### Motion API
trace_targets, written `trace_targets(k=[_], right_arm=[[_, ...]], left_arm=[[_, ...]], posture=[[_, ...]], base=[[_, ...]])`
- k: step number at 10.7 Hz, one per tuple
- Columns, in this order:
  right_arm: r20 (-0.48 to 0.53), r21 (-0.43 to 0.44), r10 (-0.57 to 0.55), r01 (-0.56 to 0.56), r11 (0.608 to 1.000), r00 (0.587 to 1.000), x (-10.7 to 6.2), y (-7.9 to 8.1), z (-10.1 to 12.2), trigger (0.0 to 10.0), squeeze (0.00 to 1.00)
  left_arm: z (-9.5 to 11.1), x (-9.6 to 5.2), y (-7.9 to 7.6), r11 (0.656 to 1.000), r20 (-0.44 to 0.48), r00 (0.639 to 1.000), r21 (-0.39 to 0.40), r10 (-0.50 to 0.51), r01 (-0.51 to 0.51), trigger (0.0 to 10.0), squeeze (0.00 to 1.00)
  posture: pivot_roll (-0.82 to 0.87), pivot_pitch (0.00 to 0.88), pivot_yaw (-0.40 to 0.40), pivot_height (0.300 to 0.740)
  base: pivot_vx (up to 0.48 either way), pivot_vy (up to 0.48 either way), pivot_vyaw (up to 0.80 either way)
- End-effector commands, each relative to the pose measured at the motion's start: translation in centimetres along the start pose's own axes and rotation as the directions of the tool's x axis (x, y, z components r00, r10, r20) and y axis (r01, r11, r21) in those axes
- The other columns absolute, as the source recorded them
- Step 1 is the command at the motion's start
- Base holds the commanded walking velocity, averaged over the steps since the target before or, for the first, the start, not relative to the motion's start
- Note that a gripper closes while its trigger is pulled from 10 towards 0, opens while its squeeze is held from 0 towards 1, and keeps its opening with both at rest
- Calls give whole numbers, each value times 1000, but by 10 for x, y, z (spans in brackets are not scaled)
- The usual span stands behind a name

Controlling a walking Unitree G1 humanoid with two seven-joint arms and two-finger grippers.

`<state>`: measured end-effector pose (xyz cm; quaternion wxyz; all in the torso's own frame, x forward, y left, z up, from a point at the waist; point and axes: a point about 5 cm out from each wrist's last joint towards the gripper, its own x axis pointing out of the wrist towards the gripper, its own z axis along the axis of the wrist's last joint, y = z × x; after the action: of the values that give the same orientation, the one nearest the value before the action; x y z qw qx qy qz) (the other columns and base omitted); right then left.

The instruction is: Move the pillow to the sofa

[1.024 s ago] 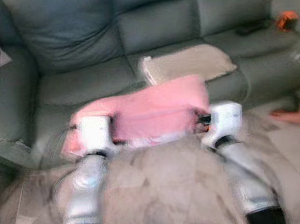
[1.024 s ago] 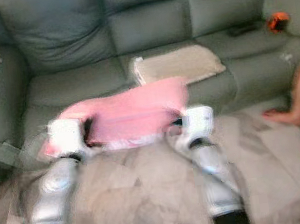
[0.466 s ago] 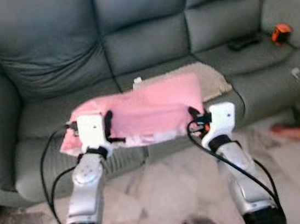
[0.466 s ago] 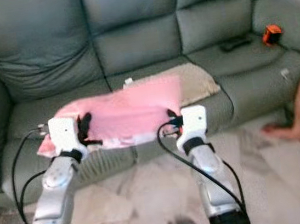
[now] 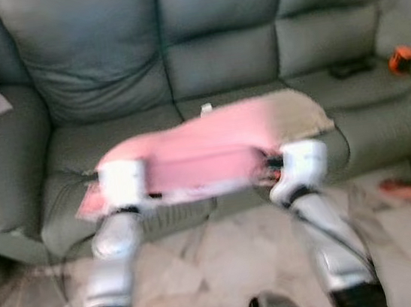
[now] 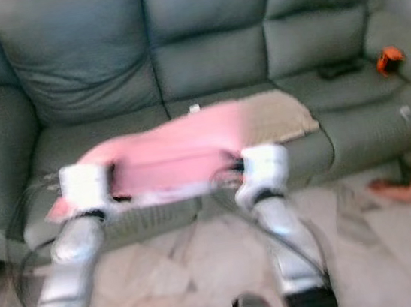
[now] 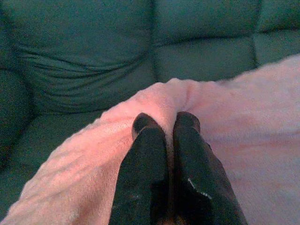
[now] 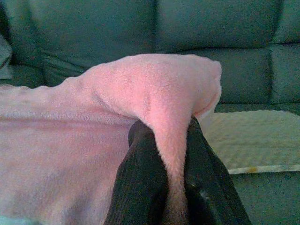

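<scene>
At mid-frame, the pink pillow point(image 5: 197, 151) hangs over the grey sofa point(image 5: 216, 61) seat, beside a beige mat point(image 5: 294, 108). Left gripper point(image 7: 165, 123) and right gripper point(image 8: 165, 129) fingers pinch its fabric.

The pink pillow point(image 8: 84, 136) looks soft and fleecy, a matt, nappy cloth. The grey-green sofa point(image 5: 222, 53) has smooth leather-like upholstery with a dull sheen. The beige mat point(image 8: 248, 140) shows a coarse, nubbly weave. The floor point(image 5: 229, 271) looks like polished stone.
</scene>
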<state>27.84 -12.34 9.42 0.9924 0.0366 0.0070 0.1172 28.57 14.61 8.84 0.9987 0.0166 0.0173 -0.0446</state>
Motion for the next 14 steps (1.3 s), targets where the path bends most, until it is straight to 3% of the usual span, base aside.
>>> trace_targets(k=[1, 4, 8, 11, 14], right_arm=[[8, -14, -50, 51, 999, 999, -3, -15, 2, 10000, 0], [5, -9, -41, 41, 999, 999, -4, -13, 1, 10000, 0], [4, -27, -20, 20, 999, 1000, -3, -11, 0, 10000, 0], [8, -24, -23, 23, 999, 1000, -3, -9, 0, 10000, 0], [5, -25, -28, 28, 999, 1000, -3, -10, 0, 10000, 0]], left_arm=[[5, 2, -8, 1000, 27, 1000, 6, -12, 12, 10000, 0], [8, 4, -5, 1000, 45, 999, 21, 14, -15, 10000, 0], [8, 1, -2, 999, 56, 998, 32, 18, -19, 10000, 0], [10, 2, -1, 999, 68, 998, 45, 0, -4, 10000, 0], [10, 2, -3, 999, 65, 998, 37, -16, 14, 10000, 0]], posture=[[-64, 102, -29, 740], [-58, 104, -29, 740], [-51, 106, -31, 740], [-52, 105, -26, 740], [-53, 105, -25, 740]], base=[[0, 480, 0], [0, 407, 0], [0, 0, 0], [0, 0, 456], [247, 0, 0]])
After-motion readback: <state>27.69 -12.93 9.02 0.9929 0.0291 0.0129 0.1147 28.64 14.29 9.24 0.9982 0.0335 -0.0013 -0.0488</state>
